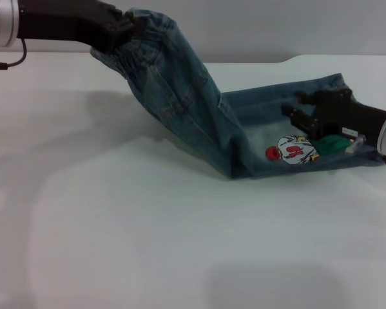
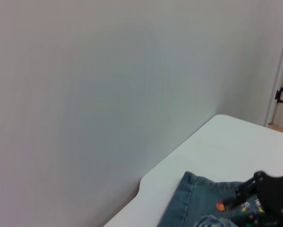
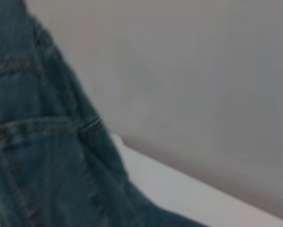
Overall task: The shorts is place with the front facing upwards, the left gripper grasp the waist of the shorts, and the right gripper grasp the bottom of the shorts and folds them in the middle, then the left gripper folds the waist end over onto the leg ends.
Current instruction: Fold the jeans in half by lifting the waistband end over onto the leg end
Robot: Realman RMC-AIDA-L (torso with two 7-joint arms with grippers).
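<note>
My left gripper (image 1: 118, 29) is shut on the waist of the shorts (image 1: 151, 26), holding it high above the table at the far left. From there the shorts (image 1: 193, 109) hang down in a slope to a crease on the table, then lie flat toward the right. The cartoon embroidery (image 1: 297, 151) faces up near the leg ends (image 1: 337, 82). My right gripper (image 1: 294, 104) hovers part open above that flat part, just behind the embroidery. The left wrist view shows the flat denim (image 2: 193, 198) and the right gripper (image 2: 232, 198). The raised denim (image 3: 37, 156) fills the left part of the right wrist view.
The white table (image 1: 115, 225) spreads wide in front and to the left of the shorts. A pale wall (image 2: 108, 94) stands right behind the table's far edge, and the table corner (image 2: 221, 118) shows at the far right.
</note>
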